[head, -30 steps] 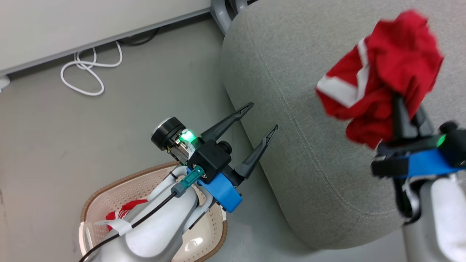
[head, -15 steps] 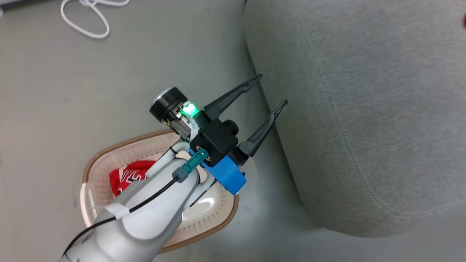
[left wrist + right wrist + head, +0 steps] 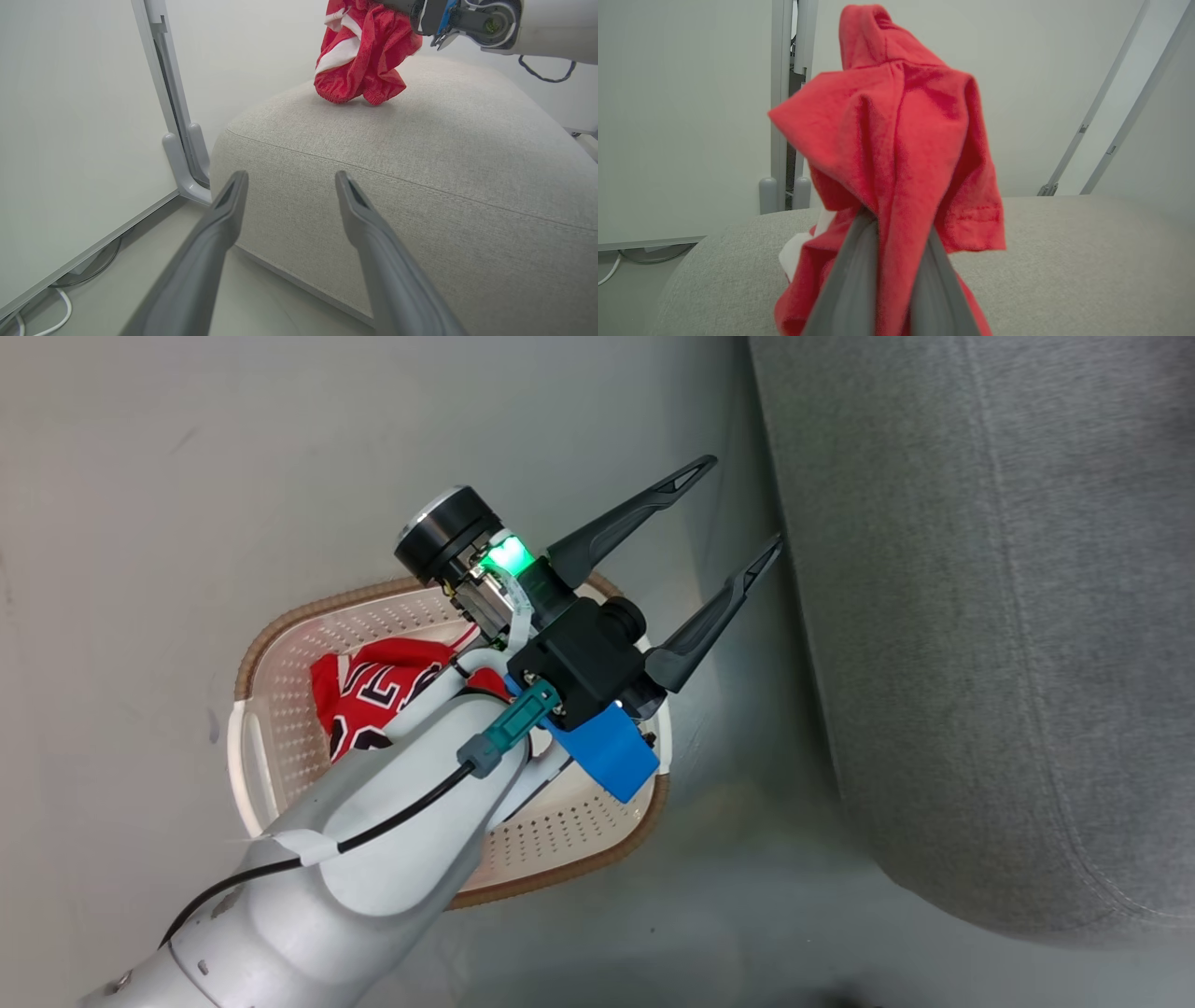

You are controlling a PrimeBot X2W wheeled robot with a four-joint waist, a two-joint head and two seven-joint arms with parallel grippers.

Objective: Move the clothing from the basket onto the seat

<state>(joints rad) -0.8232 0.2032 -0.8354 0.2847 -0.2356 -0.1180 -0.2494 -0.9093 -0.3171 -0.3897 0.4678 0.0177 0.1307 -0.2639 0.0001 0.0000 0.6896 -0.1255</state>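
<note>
Two risks imo: right tool [image 3: 896, 224] is clamped on the red-and-white garment [image 3: 364, 51], bottom looks to brush the seat [image 3: 420, 154], and cloth draped over it may stay hooked on release, while left tool [image 3: 744, 502], jaws apart above the basket [image 3: 280, 747], could catch its edge going for the jersey [image 3: 373, 686].

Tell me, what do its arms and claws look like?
The left arm is a smooth pale-grey shell with a black cable along it. The left gripper has two long dark tapered fingers, a blue bracket and a green light.
</note>
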